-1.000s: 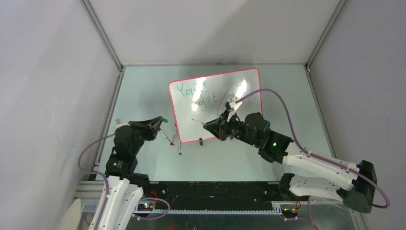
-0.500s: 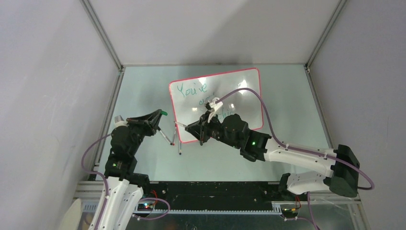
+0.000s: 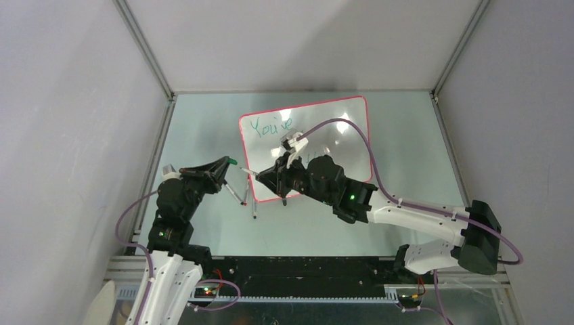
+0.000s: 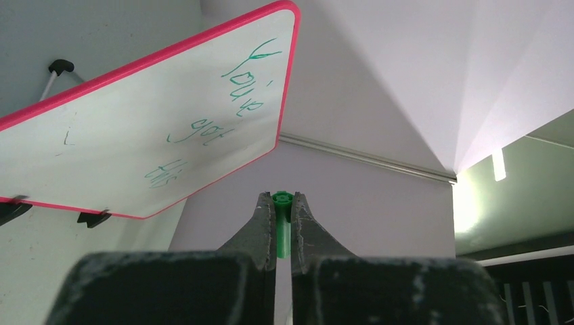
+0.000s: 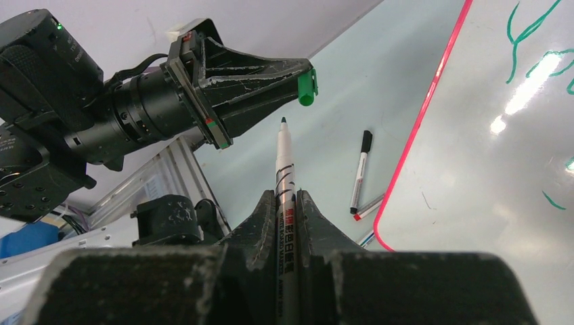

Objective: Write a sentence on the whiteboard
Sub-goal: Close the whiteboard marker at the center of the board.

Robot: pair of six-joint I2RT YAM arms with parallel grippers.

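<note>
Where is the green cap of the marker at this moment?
The cap is clamped in the left gripper's jaws, left of the whiteboard in the top view, near the tip of the marker held by the right gripper.

- On the whiteboard [image 4: 101, 115] I read a teal-green sentence [image 4: 201, 132] in three stepped lines: "You've", "got", "this".
- On the barrel of the marker [image 5: 285, 169] I held stood red printed characters, which I could not make out.

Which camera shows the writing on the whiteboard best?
Left wrist: all three lines of the sentence show unobstructed. From the top, the right arm covers the lower lines; right wrist catches only a few strokes.
</note>
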